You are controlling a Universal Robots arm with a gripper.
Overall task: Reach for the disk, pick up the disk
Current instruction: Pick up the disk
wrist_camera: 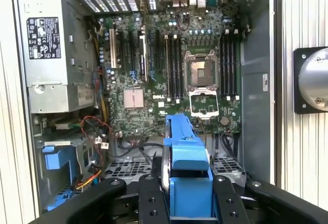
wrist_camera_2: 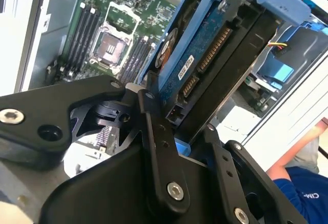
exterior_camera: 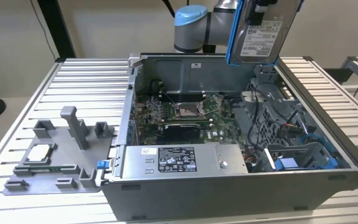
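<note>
The disk (exterior_camera: 263, 32), a silver-grey drive with a white label in a bright blue bracket, hangs upright in the air above the back right corner of the open computer case (exterior_camera: 185, 196). My gripper (wrist_camera_2: 179, 124) is shut on it. In both wrist views the black fingers (wrist_camera: 151, 196) press on either side of the drive. Its circuit board and connector side (wrist_camera_2: 205, 55) shows in the second wrist view. The blue bracket edge (wrist_camera: 185, 155) faces the camera in the first wrist view, with the motherboard far below.
The case holds a motherboard (exterior_camera: 185, 112), a power supply (exterior_camera: 179, 161) and a drive cage with a blue bracket (exterior_camera: 291, 163). A grey fixture (exterior_camera: 54, 149) with a white-topped chip (exterior_camera: 40, 151) lies at the exterior view's left. A person's blue sleeve (wrist_camera_2: 302, 183) is beside the case.
</note>
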